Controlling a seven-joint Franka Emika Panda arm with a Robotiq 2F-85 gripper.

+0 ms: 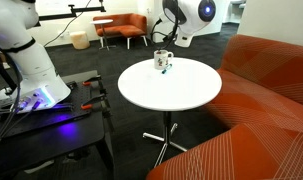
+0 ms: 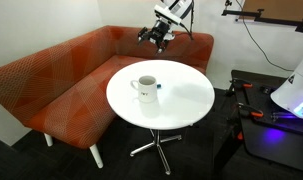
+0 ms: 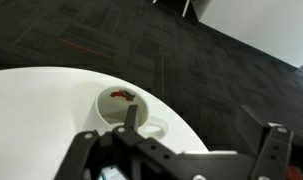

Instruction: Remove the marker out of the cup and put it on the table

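One white cup [image 2: 144,87] is sitting on the round counter [image 2: 186,100], and the blue-teal marker [image 1: 165,69] is lying on the counter just beside the cup. The end effector [image 2: 157,37] is hovering high beyond the cup, its fingers [image 3: 79,152] spread wide, gripping nothing.

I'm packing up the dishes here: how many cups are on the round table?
1. The white cup stands upright on the round table, off centre. The whole tabletop shows in both exterior views, so none seems hidden.
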